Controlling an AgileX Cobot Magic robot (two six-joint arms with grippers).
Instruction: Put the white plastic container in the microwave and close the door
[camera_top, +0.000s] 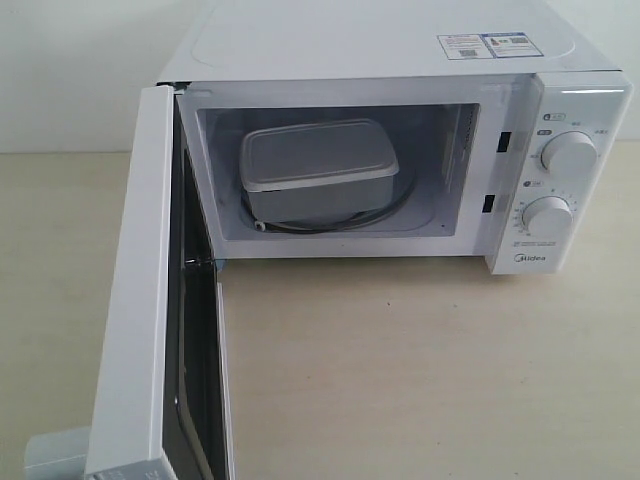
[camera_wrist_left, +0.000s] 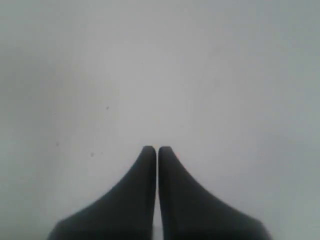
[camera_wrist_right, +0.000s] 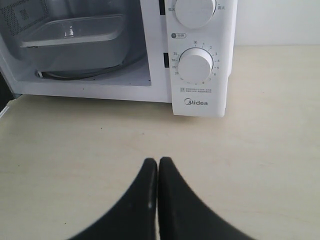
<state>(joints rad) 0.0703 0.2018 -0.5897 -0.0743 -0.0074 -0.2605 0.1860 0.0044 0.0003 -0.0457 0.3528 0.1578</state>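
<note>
The white plastic container (camera_top: 318, 170) sits inside the microwave (camera_top: 380, 45), on the turntable, lid on. The right wrist view also shows the container (camera_wrist_right: 75, 37) in the cavity. The door (camera_top: 135, 300) stands swung wide open to the left, edge toward the camera. My left gripper (camera_wrist_left: 157, 148) is shut and empty, tips pointed toward a plain white surface that fills its view. My right gripper (camera_wrist_right: 158, 160) is shut and empty, over the table in front of the microwave's dial panel (camera_wrist_right: 202, 102). Neither gripper shows in the exterior view.
Two round dials (camera_top: 568, 154) sit on the right panel. The beige table (camera_top: 420, 360) stretches in front of the microwave. A grey part (camera_top: 55, 455) peeks out behind the open door at the lower left corner.
</note>
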